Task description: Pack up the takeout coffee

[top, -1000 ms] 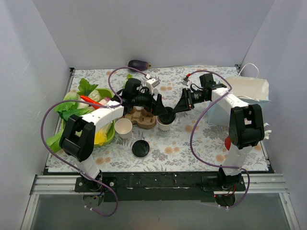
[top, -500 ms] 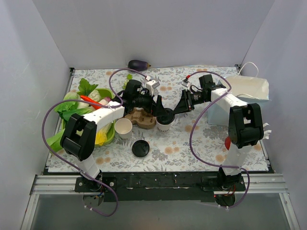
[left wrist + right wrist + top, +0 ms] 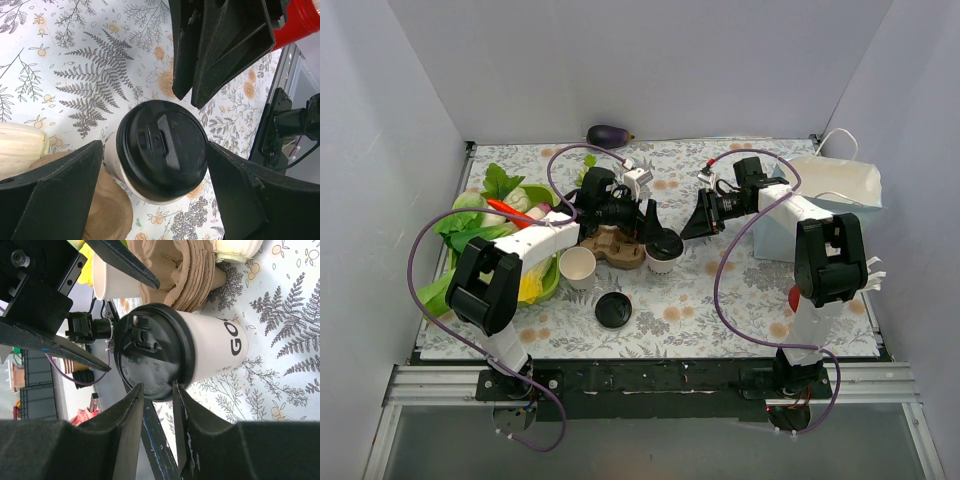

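The takeout coffee (image 3: 663, 250) stands upright on the floral table cover (image 3: 740, 300) at the centre of the overhead view, just right of the brown pulp cup carrier (image 3: 610, 248); its black dome lid is on, and dark letters show on its white side in the right wrist view. The left gripper (image 3: 652, 228) hangs over it with its jaws spread wide, one finger on each side of the cup and close to it; whether they touch it is unclear. The right gripper (image 3: 688, 230) points at the cup from the right, its jaws parted by a slim gap and holding nothing, their tips near the lid. A lidless white cup (image 3: 578, 266) and a loose black lid (image 3: 613, 310) sit at lower left.
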